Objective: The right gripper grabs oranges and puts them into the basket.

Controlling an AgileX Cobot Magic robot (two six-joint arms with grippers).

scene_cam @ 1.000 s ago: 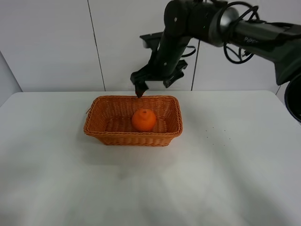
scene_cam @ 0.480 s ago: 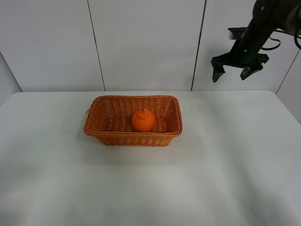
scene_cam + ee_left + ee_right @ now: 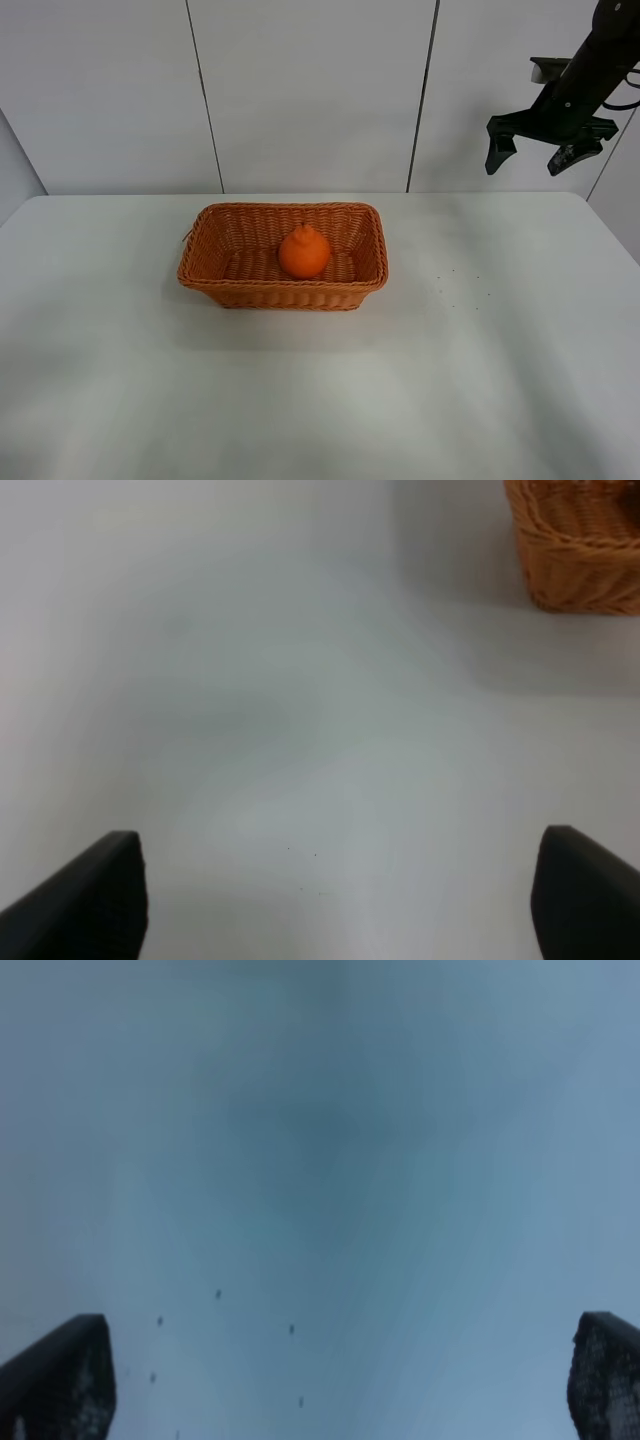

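Observation:
The orange [image 3: 305,252], round with a raised knob, lies inside the woven wicker basket [image 3: 210,272] on the white table. My right gripper [image 3: 530,157] hangs high at the far right, well away from the basket, open and empty. In the right wrist view its two black fingertips [image 3: 60,1380] stand far apart over bare table. My left gripper [image 3: 340,895] is open and empty over the table; a corner of the basket [image 3: 578,540] shows in its view. The left arm is out of the exterior view.
The white table [image 3: 450,380] stretches wide around the basket. A few small dark specks [image 3: 455,282] mark it right of the basket. A pale panelled wall [image 3: 300,90] stands behind the table's far edge.
My right gripper has swung from just above the basket's back rim far to the right, empty. The orange stays in the basket.

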